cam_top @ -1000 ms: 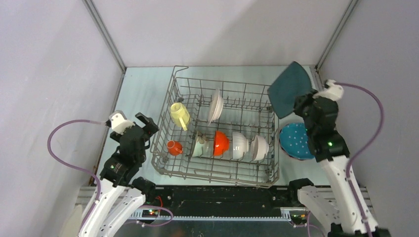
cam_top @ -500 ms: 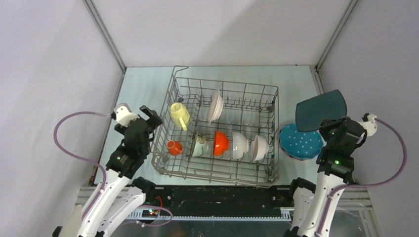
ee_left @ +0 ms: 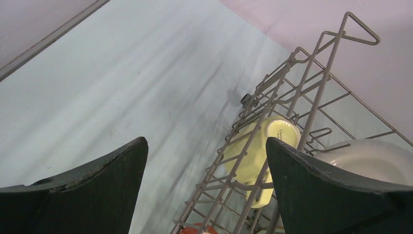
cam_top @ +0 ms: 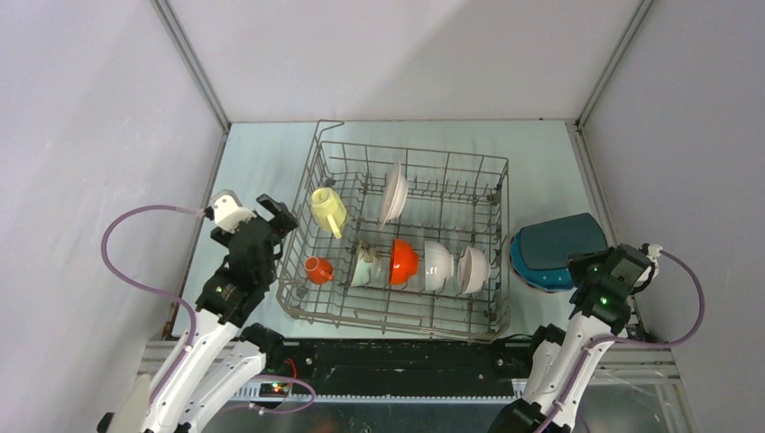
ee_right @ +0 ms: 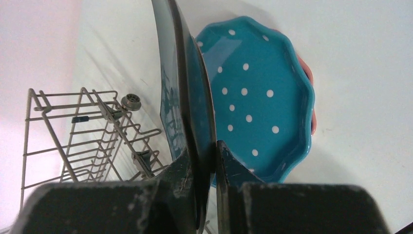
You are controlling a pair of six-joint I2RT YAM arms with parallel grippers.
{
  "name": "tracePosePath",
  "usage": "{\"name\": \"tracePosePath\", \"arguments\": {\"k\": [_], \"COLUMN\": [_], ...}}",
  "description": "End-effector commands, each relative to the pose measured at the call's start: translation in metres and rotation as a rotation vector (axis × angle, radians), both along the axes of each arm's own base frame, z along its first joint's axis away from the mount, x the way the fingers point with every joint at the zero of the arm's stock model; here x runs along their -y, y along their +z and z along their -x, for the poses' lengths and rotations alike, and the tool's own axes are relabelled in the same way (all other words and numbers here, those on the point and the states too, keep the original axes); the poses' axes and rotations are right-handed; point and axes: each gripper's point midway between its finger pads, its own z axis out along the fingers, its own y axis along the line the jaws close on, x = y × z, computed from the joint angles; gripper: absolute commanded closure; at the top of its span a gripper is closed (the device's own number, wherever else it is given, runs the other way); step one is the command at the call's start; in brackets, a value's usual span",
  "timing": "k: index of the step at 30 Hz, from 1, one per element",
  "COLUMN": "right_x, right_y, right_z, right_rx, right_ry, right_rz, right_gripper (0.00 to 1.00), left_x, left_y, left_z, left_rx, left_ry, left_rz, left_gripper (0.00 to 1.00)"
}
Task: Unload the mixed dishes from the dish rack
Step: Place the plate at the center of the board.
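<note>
From above, the right gripper (cam_top: 585,264) clamps a dark teal plate (cam_top: 561,240), tilted just over the dotted blue plate (cam_top: 526,271) beside the dish rack (cam_top: 388,317); I judge that stacking is in hand, and next it must lower the plate flat, then let go. In the left wrist view, the left gripper (ee_left: 207,144) gapes wide and holds nothing, beside the rack wall near the yellow cup (ee_left: 263,146), with open table (ee_left: 97,73) on its outer side. In the right wrist view, the rack corner stands near the held plate's edge.

White-shelled arms (cam_top: 209,325) with black joints are trailing purple cables (cam_top: 105,248); the left gripper (ee_left: 205,144) and right gripper (ee_right: 203,148) are showing scuffed black fingers (ee_left: 97,190).
</note>
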Motion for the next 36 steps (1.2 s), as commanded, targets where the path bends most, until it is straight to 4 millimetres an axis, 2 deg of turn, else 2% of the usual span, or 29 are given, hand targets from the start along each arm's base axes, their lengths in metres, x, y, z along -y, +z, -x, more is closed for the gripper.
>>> {"name": "tracePosePath", "arguments": {"k": [1,7,9,11,18,24,31,36], "right_x": [0.004,0.007,0.011,0.014,0.017,0.017,0.016,0.017], "right_y": [0.029,0.011,0.007,0.003,-0.014,-0.015,-0.016,-0.017], "right_z": [-0.025,-0.023,-0.021,-0.021,-0.018,-0.018,-0.017,-0.013], "right_rx": [0.172,0.137,0.126,0.12,0.078,0.078,0.074,0.06], "right_ry": [0.04,0.02,-0.002,-0.015,-0.029,-0.017,-0.009,-0.018], "right_rz": [0.035,0.024,0.033,0.038,0.035,0.046,0.057,0.069], "right_gripper": [1.0,0.99,0.95,0.86,0.72,0.51,0.44,0.22], "left_x": [-0.001,0.001,0.001,0.0,-0.001,-0.002,-0.003,-0.002], "left_y": [0.006,0.006,0.005,0.005,0.006,0.003,0.002,0.001], "left_z": [-0.003,-0.005,-0.004,-0.004,-0.002,-0.004,-0.005,-0.005], "left_rx": [0.03,0.021,0.019,0.018,0.027,0.009,0.002,-0.005], "left_ry": [0.006,-0.001,0.002,0.005,0.009,0.017,0.025,0.022], "left_rz": [-0.005,-0.011,-0.014,-0.013,-0.009,-0.015,-0.02,-0.02], "left_gripper": [0.02,0.02,0.02,0.02,0.02,0.02,0.02,0.02]}}
